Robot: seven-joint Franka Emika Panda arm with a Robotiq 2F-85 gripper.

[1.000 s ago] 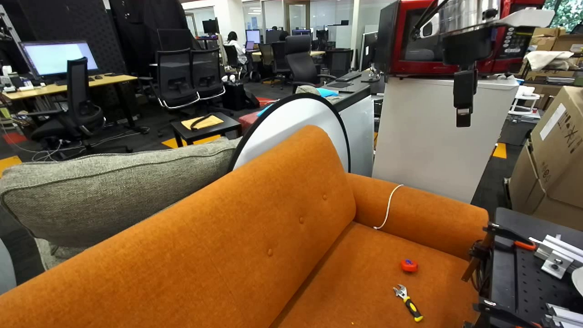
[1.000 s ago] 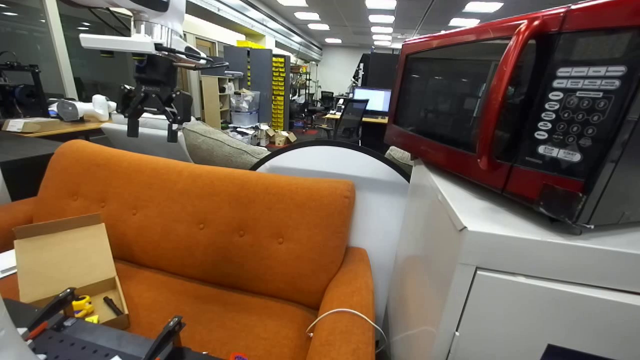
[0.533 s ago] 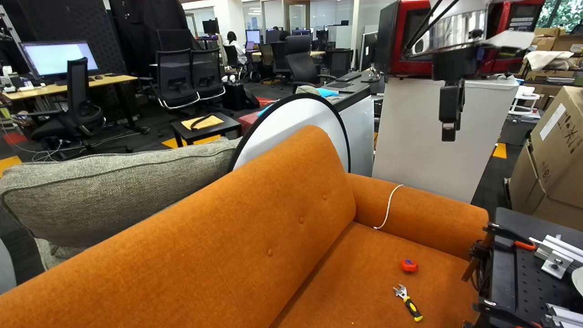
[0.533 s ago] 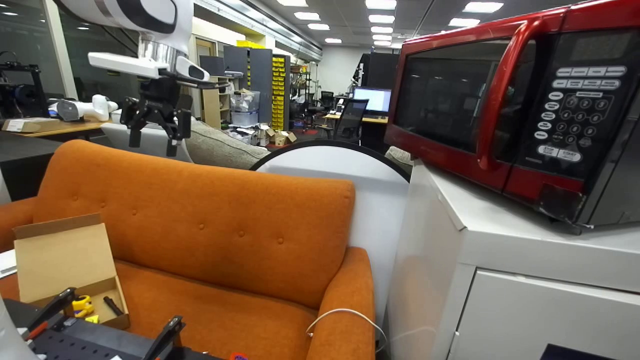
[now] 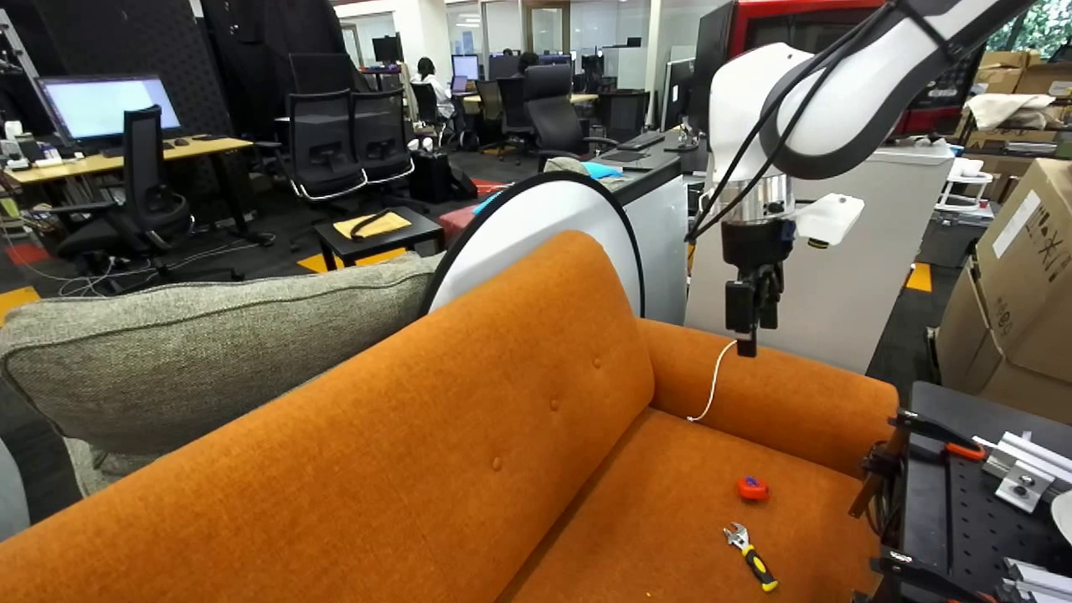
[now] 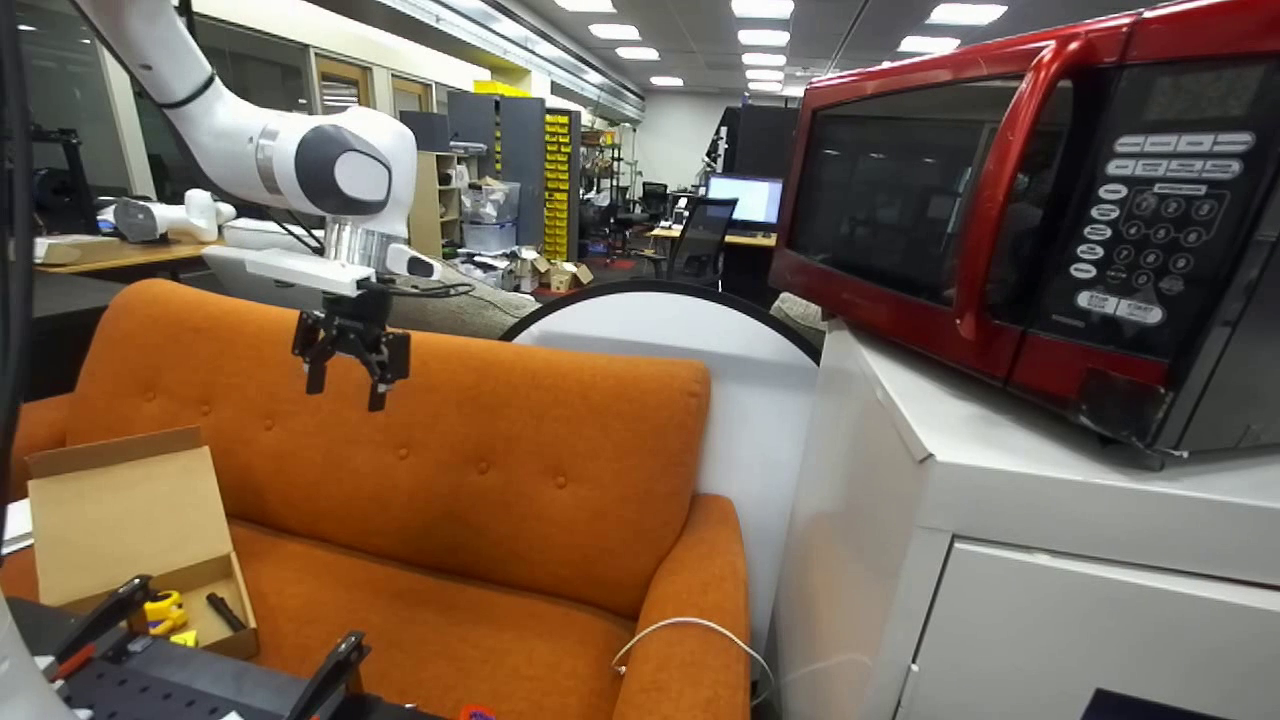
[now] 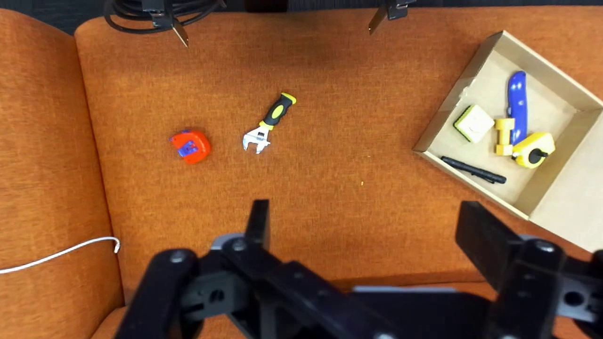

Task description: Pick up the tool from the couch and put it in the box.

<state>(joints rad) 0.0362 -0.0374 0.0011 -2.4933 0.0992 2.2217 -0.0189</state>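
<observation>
The tool is a small adjustable wrench with a black-and-yellow handle. It lies on the orange couch (image 5: 435, 402) seat, seen in an exterior view (image 5: 751, 557) and in the wrist view (image 7: 278, 111). The open cardboard box (image 6: 135, 520) sits on the seat; in the wrist view its floor (image 7: 549, 101) shows at the right. My gripper is open and empty, high above the seat, in both exterior views (image 5: 756, 337) (image 6: 346, 394). In the wrist view, the gripper (image 7: 364, 203) points down with the wrench beyond its fingertips, up and to the left.
A red tape measure (image 7: 191, 147) lies near the wrench. The box holds a blue knife (image 7: 517, 103), a black pen (image 7: 473, 170) and yellow items. A white cord (image 5: 716, 381) hangs over the armrest. A black table with clamps (image 5: 930, 435) stands in front of the couch.
The arm has come down and swung over the couch, so the gripper is now lower, in front of the backrest. The gripper stays open. The wrench and box have not moved.
</observation>
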